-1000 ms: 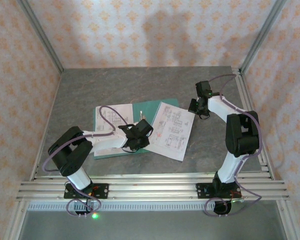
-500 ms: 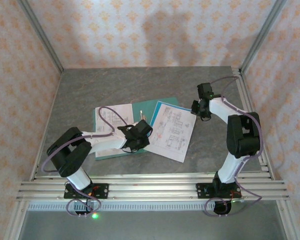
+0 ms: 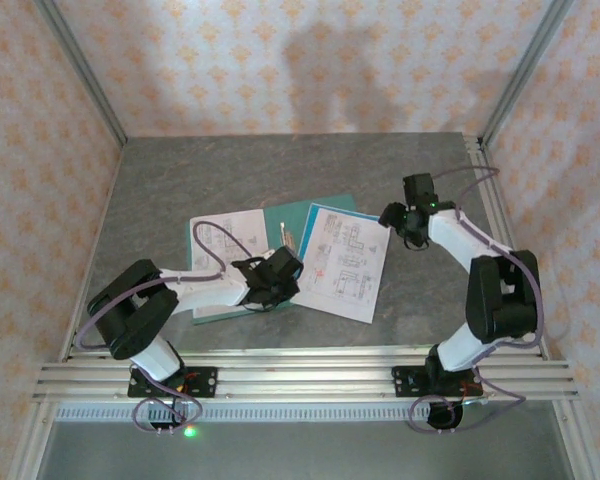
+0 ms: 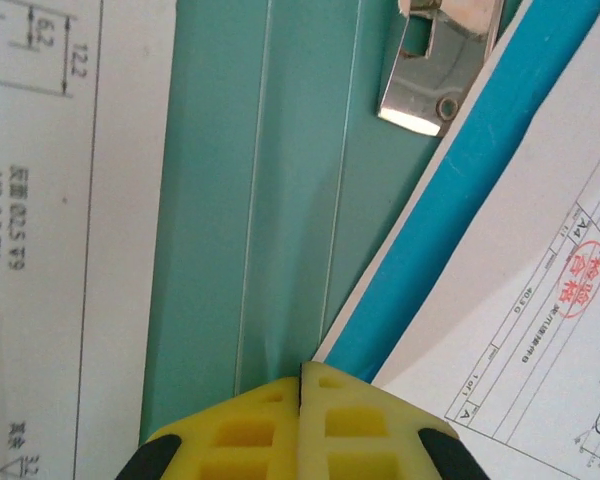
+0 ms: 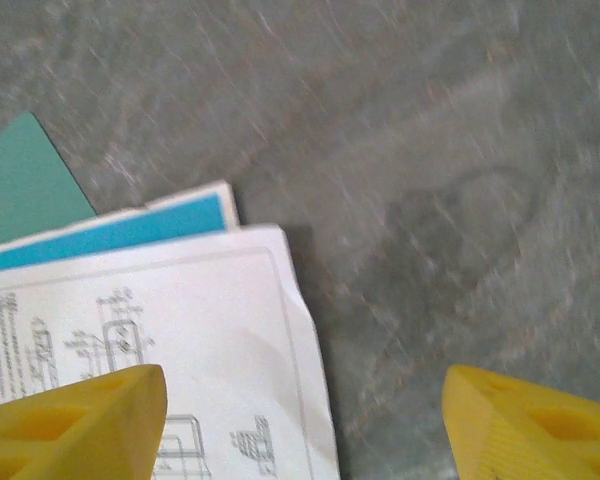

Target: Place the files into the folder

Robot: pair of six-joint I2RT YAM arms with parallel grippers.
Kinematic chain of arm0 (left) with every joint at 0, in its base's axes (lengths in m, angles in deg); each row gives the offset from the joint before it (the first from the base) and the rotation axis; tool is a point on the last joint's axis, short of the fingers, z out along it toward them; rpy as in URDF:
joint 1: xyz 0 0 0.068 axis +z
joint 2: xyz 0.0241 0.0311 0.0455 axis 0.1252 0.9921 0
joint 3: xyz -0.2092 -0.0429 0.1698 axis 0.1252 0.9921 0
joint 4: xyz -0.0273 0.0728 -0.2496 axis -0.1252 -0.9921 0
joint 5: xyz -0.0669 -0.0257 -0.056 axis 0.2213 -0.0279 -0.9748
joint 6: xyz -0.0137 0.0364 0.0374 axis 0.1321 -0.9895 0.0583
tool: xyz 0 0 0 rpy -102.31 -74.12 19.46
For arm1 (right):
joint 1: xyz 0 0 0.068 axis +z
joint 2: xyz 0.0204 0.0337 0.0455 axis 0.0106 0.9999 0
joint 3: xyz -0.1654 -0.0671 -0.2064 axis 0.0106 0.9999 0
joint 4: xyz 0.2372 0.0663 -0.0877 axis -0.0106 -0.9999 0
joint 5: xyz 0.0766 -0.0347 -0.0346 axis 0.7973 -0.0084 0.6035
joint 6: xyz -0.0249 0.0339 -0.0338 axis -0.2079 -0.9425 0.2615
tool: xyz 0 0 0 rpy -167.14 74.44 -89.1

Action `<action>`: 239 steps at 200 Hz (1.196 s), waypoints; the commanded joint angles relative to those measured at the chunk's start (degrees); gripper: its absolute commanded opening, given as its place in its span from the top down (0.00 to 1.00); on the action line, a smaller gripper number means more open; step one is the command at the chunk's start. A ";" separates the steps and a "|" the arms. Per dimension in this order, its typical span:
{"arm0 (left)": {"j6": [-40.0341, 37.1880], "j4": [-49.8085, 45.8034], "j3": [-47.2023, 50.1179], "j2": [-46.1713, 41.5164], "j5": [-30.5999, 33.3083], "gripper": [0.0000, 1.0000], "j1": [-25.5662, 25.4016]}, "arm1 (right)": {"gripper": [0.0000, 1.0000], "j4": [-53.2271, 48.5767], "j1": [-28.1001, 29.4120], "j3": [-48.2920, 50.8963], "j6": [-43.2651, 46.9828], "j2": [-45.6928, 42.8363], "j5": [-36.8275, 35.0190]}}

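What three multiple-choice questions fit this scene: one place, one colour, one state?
1. Where does the right-hand sheet lie?
A. Partly on the folder, partly on the table
B. Rolled up in a claw
C. Against the back wall
2. What colour is the folder?
A. Red
B. Black
C. Teal-green
3. How is the left claw?
A. Wide open
B. Shut
C. Gripping a pen
Answers: 1 A, it overlaps the folder and runs onto grey table; 2 C, teal card shows beside the sheet; 3 B, its yellow fingers meet.
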State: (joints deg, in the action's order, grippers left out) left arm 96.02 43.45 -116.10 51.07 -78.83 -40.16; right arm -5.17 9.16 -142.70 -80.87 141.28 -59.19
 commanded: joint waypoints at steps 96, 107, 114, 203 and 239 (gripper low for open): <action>11.61 9.39 7.21 -4.96 9.04 1.00 -3.67 | 0.29 1.11 3.62 3.38 -5.86 -4.53 -1.27; 13.17 9.96 6.95 -4.72 10.16 1.00 -4.41 | 0.29 1.00 3.82 3.92 -6.30 -4.69 -1.52; 14.07 10.14 6.77 -4.53 10.71 1.00 -4.74 | 0.29 1.21 3.91 4.50 -6.61 -4.85 -1.55; 24.86 13.55 8.13 -2.58 19.19 1.00 -8.76 | 0.27 0.80 3.57 5.47 -10.14 -0.96 -2.62; 29.42 14.44 10.70 -3.11 22.12 1.00 -10.59 | 0.27 0.61 3.63 4.47 -10.92 2.23 -3.09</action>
State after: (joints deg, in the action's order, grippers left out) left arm 120.67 57.38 -107.44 48.36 -62.39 -49.62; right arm -3.90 12.84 -136.76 -90.31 141.84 -59.57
